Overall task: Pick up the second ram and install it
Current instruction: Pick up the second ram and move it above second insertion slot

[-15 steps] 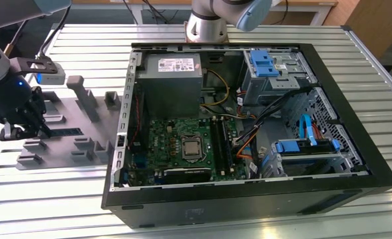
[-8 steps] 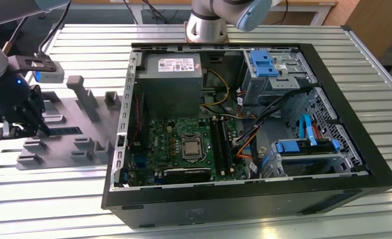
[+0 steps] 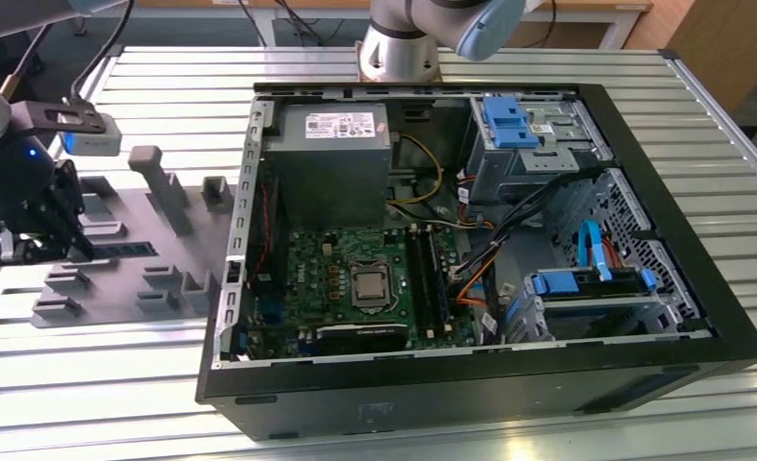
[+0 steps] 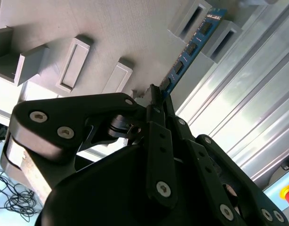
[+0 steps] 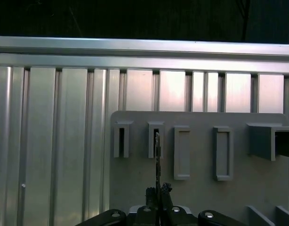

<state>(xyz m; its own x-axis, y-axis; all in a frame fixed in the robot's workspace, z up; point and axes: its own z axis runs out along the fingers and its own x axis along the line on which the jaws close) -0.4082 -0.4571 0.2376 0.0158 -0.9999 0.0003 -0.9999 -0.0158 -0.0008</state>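
My tool [image 4: 156, 96] is clamped on the second ram [image 4: 191, 47], at slot blocks of the grey tray [image 4: 111, 28]; install into the motherboard [image 3: 353, 279] not done.

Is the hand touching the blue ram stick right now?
Touching. In the second wrist view the hand pinches the blue ram stick at one end.

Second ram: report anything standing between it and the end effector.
Nothing visible does. In the second wrist view the end effector is closed on the near end of the second ram, with no object between them. The stick's far end is in the air above the raised blocks of the grey tray.
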